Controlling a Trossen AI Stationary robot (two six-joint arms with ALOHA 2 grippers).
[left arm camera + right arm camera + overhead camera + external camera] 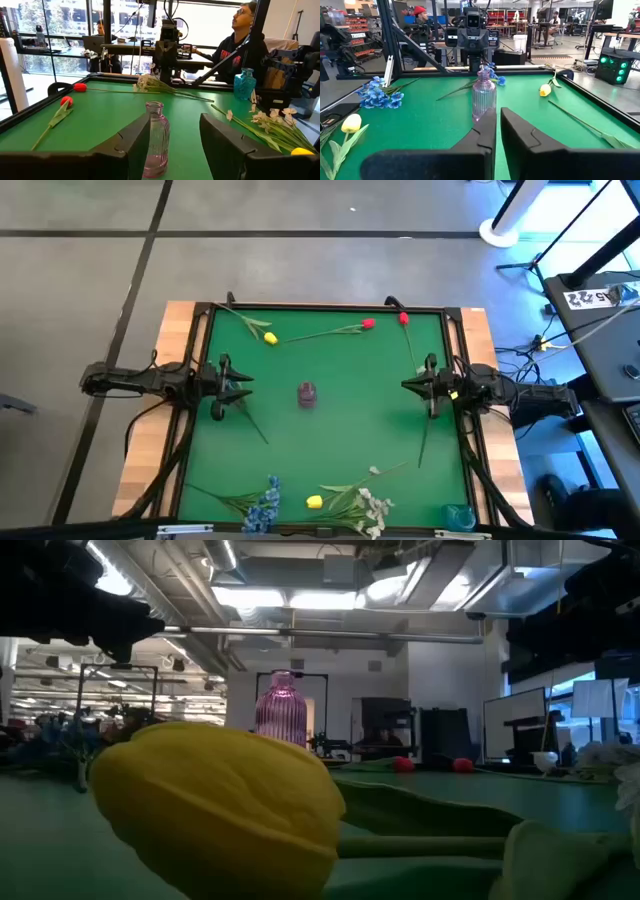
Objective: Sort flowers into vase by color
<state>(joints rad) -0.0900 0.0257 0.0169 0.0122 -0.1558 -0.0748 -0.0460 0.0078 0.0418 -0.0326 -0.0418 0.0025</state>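
A ribbed pink glass vase (306,393) (156,140) (483,97) stands upright at the table's middle. My left gripper (238,386) (175,145) is open at the left, pointing level at the vase. My right gripper (412,385) (498,135) is shut at the right and faces the vase too. A blue spray (494,77) lies at the near edge left of centre, and a white spray (145,83) right of centre. Two red buds (368,324) (403,318) and a yellow bud (270,337) lie at the far edge. Blue (262,502), yellow (314,501) and white (372,505) flowers lie near the front.
A blue glass vase (458,515) (245,82) stands at the near right corner. A raised dark rim (320,308) frames the green mat. In the low view the near yellow bud (220,800) fills the foreground. People sit at desks beyond the table.
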